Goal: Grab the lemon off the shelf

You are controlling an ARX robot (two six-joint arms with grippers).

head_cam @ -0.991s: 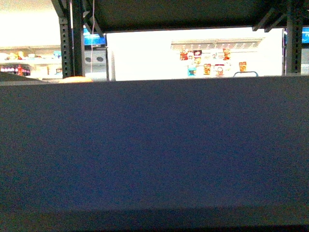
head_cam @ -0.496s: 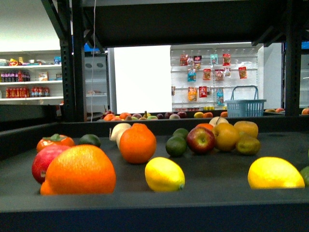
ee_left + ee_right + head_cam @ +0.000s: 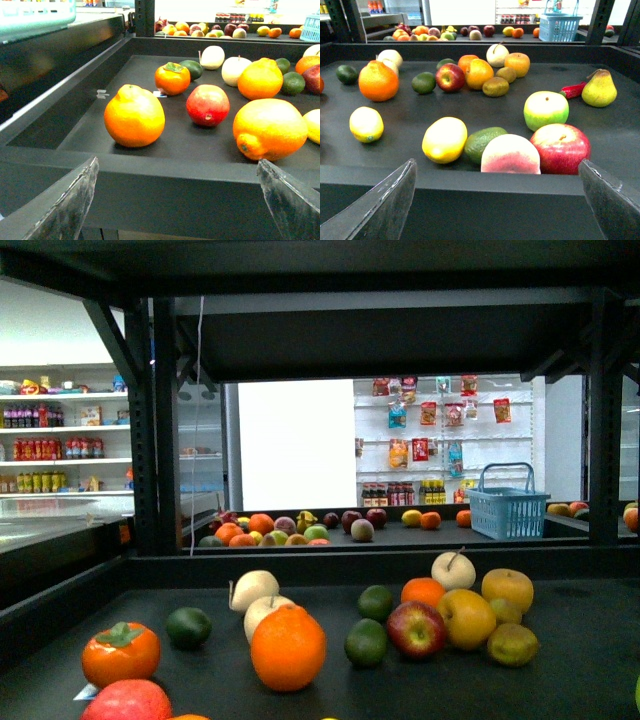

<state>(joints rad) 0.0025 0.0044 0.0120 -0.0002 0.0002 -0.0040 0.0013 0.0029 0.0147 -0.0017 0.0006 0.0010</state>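
Observation:
Two lemons lie on the black shelf deck (image 3: 485, 176) in the right wrist view: a small one (image 3: 366, 124) and a larger one (image 3: 444, 139) against an avocado. The edge of one lemon (image 3: 313, 126) shows in the left wrist view, beside a big orange citrus. No lemon shows in the front view; the deck (image 3: 580, 640) holds other fruit there. My left gripper (image 3: 177, 164) is open and empty, in front of the deck's front rim (image 3: 175, 182). My right gripper (image 3: 497, 163) is open and empty, also outside the rim, facing a peach. Neither gripper is in the front view.
Near the rim lie an avocado (image 3: 482, 142), a peach (image 3: 510, 155), a red apple (image 3: 561, 147), a large orange (image 3: 134, 116) and a big citrus (image 3: 269, 129). The upper deck (image 3: 380, 330) hangs overhead between uprights (image 3: 160, 430). A blue basket (image 3: 508, 505) stands far behind.
The front view has risen: first the deck's front wall filled it, then the fruit showed at deck level with two lemons in front; now they lie below the picture.

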